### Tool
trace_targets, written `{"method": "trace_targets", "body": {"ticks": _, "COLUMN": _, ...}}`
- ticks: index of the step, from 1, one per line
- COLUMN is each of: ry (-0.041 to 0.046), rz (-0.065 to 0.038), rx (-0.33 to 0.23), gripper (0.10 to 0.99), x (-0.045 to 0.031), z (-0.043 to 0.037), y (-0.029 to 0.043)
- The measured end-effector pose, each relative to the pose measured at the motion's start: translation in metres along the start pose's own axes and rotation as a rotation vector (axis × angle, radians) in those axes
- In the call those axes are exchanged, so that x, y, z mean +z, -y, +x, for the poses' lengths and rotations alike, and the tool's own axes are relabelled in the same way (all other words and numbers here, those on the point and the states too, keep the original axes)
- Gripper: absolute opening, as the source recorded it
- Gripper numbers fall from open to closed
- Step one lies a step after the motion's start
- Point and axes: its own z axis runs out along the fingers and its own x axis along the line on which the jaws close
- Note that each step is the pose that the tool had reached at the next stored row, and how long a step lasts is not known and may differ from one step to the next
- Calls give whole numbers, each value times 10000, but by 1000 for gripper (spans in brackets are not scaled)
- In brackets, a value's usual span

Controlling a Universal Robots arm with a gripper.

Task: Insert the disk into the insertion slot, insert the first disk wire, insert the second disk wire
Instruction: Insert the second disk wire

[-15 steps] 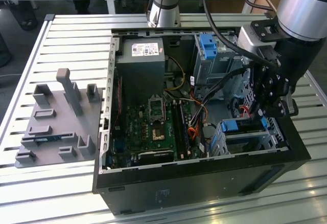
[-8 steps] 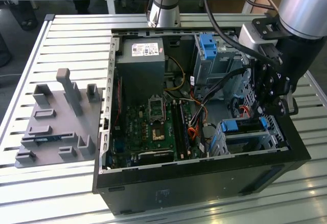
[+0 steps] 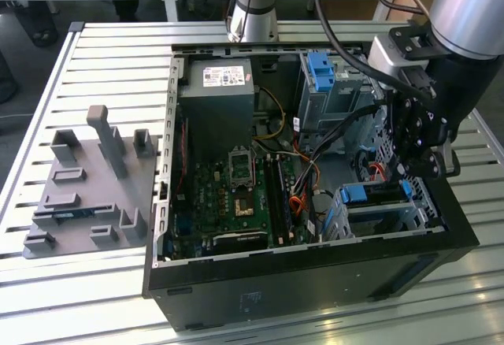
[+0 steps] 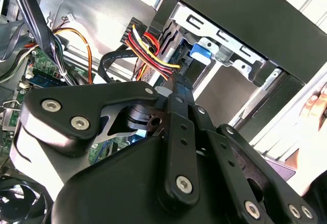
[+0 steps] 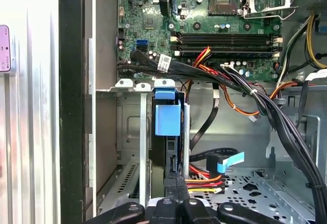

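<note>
Your gripper (image 4: 176,82), pinched narrow on the disk wire (image 5: 204,184) connector, faces the disk (image 5: 167,120) seated in the insertion slot (image 5: 130,132) just ahead; any tilt may jam it or bend contacts.

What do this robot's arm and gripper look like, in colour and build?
The arm is made of round tubes of silver-grey metal joined by black housings, and thick black cables loop beside it. The gripper is matt black. In the second wrist view it is built of flat linkage bars pinned with round silver screws.
</note>
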Motion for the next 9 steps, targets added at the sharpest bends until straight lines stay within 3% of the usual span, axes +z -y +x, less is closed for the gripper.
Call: {"method": "trace_targets", "body": {"ticks": 9, "ry": 0, "rz": -11, "rx": -1, "gripper": 106, "x": -73, "z": 2, "y": 4}}
